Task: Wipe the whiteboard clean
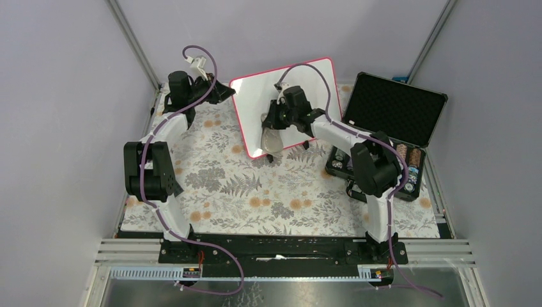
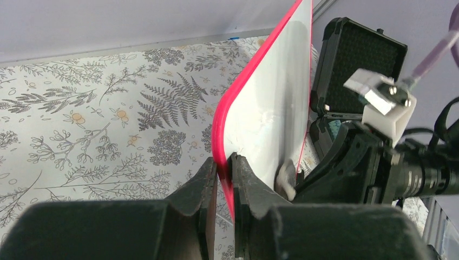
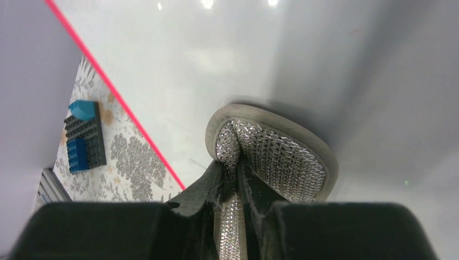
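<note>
as your left gripper [image 2: 223,163] pinches the whiteboard [image 1: 254,109], your right gripper [image 3: 233,173] clamps a silvery pad [image 3: 281,157] against it

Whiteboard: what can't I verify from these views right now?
Top view: the right end effector and silver pad cover the middle of the whiteboard; marks beneath hidden.
Left wrist: left end effector grips the frame; face seen nearly edge-on, unreadable.
Right wrist: picture edges crop most of the board.
</note>
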`<state>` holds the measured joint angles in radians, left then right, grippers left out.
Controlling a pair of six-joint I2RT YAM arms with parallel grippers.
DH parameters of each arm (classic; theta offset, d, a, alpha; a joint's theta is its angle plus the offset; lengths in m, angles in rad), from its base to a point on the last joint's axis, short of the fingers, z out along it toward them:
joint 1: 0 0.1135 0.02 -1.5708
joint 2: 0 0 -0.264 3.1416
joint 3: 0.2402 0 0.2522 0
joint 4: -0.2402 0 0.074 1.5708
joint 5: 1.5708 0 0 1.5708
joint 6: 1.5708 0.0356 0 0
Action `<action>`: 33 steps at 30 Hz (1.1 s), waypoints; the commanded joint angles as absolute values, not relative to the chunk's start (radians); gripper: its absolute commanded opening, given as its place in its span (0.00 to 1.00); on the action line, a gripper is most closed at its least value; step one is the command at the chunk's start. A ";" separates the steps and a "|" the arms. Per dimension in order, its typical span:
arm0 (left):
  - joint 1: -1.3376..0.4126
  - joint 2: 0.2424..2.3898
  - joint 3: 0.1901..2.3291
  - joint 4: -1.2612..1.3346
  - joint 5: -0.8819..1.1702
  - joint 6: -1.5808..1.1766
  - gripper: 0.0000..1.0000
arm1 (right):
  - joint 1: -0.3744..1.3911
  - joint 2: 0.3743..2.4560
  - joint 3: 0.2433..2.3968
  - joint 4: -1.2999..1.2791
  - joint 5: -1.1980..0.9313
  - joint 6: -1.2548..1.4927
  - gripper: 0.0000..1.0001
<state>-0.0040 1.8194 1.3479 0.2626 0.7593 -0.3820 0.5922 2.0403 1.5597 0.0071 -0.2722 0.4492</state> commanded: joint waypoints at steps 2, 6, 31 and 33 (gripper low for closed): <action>-0.002 1.819 1.381 0.282 0.745 -0.308 0.00 | 0.485 2.023 1.711 -0.084 -0.158 0.410 0.00; -0.002 1.825 1.385 0.280 0.743 -0.311 0.00 | 0.448 2.093 1.897 -0.141 -0.124 0.393 0.00; -0.002 1.822 1.384 0.267 0.723 -0.292 0.00 | 0.466 2.074 1.523 0.037 -0.239 0.493 0.00; -0.002 1.824 1.382 0.263 0.721 -0.289 0.00 | 0.466 2.030 1.426 0.059 -0.248 0.495 0.00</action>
